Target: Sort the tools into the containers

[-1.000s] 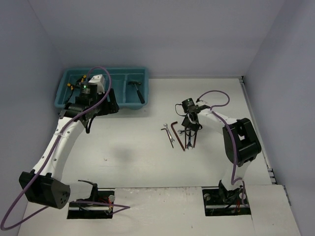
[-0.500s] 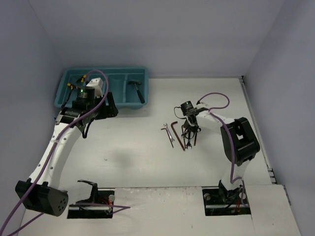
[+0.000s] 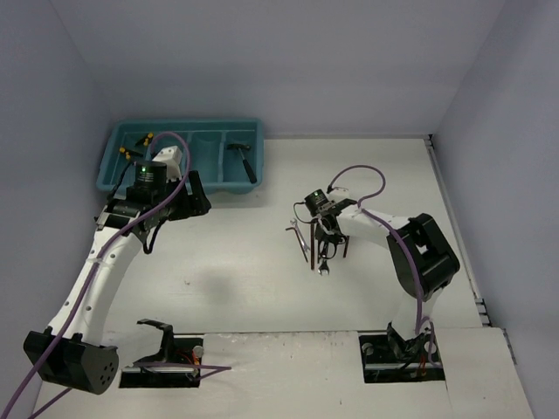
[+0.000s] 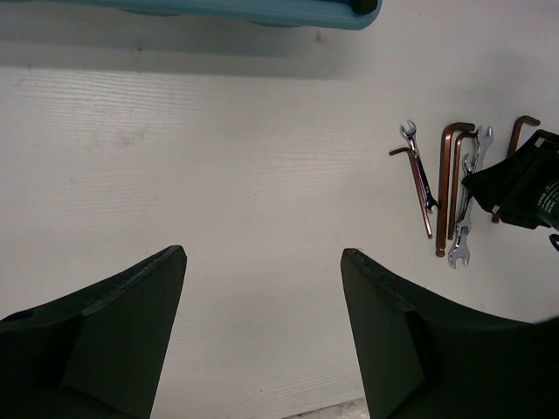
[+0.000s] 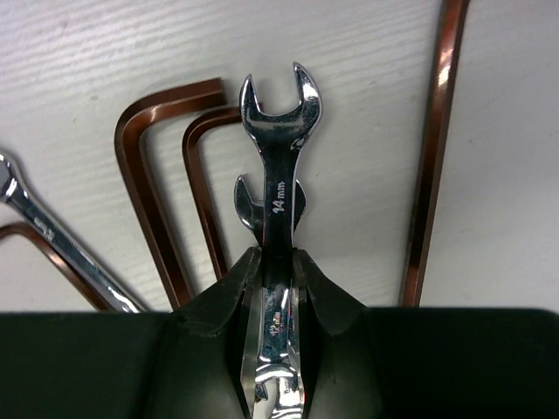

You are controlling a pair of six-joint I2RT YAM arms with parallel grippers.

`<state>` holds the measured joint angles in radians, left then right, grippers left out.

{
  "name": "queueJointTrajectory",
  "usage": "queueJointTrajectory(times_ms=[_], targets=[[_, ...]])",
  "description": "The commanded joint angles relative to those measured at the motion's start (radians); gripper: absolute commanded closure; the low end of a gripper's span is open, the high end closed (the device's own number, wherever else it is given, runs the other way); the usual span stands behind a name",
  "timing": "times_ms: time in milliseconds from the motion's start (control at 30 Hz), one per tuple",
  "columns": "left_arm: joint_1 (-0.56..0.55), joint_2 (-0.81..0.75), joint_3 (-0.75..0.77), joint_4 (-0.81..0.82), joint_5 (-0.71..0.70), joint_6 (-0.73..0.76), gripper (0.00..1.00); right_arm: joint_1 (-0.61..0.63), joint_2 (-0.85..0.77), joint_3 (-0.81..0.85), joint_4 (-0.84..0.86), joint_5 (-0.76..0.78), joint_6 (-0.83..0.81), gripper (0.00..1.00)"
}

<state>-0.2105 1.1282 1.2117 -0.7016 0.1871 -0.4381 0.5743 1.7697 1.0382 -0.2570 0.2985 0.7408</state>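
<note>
Clamping right gripper (image 5: 273, 266): pinched on silver wrench (image 5: 279, 122), shank between its fingers, head jutting forward.
Left gripper (image 4: 262, 271): jaws spread wide, well apart from that wrench.

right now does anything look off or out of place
One thing: the right gripper is shut on a silver wrench, and a second wrench sits directly under it, only its open end peeking out. Whether both got caught cannot be told. Nothing looks spilled or damaged.
</note>
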Motion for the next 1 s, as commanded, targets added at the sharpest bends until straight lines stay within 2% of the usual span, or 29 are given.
queueJointTrajectory(times_ms=[0, 333, 533, 867, 900, 967], targets=[[-0.020, -0.031, 0.012, 0.035, 0.018, -0.038, 0.31, 0.030, -0.098, 0.033, -0.019, 0.037, -0.114, 1.00], [-0.049, -0.033, -0.028, 0.041, 0.016, -0.077, 0.31, 0.056, -0.094, 0.052, 0.066, -0.065, -0.278, 1.00], [-0.052, -0.031, -0.051, 0.054, 0.015, -0.080, 0.31, 0.083, -0.027, 0.088, 0.115, -0.153, -0.387, 1.00], [-0.058, -0.041, -0.077, 0.057, -0.002, -0.072, 0.31, 0.185, 0.092, 0.205, 0.142, -0.216, -0.563, 1.00], [-0.058, -0.042, -0.078, 0.056, -0.003, -0.071, 0.31, 0.186, 0.097, 0.207, 0.142, -0.213, -0.563, 0.99], [-0.059, -0.044, -0.081, 0.057, -0.005, -0.071, 0.31, 0.188, 0.101, 0.211, 0.142, -0.212, -0.563, 0.85]])
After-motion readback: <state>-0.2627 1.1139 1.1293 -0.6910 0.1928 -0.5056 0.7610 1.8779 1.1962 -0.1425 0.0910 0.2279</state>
